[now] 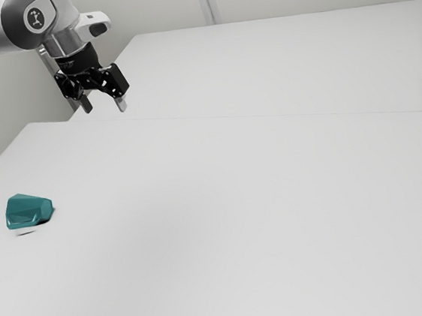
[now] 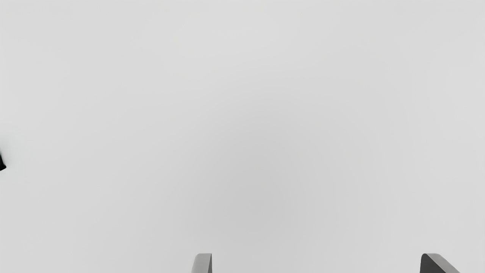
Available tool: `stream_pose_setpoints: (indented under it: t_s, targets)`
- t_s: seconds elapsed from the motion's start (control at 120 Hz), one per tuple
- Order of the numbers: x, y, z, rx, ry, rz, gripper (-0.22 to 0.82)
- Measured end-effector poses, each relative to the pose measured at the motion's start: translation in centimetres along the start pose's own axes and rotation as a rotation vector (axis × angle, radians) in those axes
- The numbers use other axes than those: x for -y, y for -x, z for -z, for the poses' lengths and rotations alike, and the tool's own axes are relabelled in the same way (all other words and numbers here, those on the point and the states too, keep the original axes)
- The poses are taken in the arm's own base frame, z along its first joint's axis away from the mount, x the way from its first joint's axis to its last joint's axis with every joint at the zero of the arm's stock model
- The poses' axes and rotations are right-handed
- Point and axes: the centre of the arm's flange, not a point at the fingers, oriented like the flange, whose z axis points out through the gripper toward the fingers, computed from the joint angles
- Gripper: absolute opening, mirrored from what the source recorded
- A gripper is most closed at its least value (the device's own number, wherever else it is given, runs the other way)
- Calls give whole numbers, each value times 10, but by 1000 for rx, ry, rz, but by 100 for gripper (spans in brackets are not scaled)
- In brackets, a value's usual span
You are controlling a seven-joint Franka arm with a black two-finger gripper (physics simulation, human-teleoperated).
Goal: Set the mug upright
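The teal mug [image 1: 28,210] lies on its side on the white table, near the exterior view's left edge. Well above the tabletop and beyond the mug, toward the exterior view's top, hangs my black gripper [image 1: 105,108], apart from the mug. Seen from the wrist, the gripper [image 2: 316,263] is open, its two fingertips wide apart with bare table surface between them. Whether the mug has a handle, and where it points, I cannot tell.
The white table [image 1: 240,223] spreads under the arm. A second white surface [image 1: 284,67] adjoins its far side, with pale walls behind. A small dark piece [image 2: 2,163] shows at the wrist view's edge; I cannot tell what it is. A thin dark line crosses the exterior view's lower left corner.
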Motion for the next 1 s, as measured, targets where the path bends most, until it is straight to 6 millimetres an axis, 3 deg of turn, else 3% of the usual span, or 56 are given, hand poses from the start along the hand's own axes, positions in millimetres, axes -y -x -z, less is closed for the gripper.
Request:
stream_pose_setpoints:
  t_s: [0.108, 0.208, 0.3, 0.325, 0.392, 0.442, 0.583, 0.725, 0.867, 1.0]
  targets:
    - [6, 8, -3, 9, 1, -14, 60]
    - [45, 9, -8, 19, -2, 39, 60]
    - [103, 30, -12, 23, 13, 128, 60]
    - [130, 45, -15, 23, 23, 174, 60]
    - [223, 104, -30, 16, 50, 357, 60]
    - [266, 139, -41, 10, 63, 448, 60]
    - [327, 191, -53, -33, 59, 570, 60]
    - [388, 238, -94, -108, 120, 655, 60]
    - [447, 269, -136, -235, 249, 706, 60]
    - [516, 273, -176, -392, 343, 666, 60]
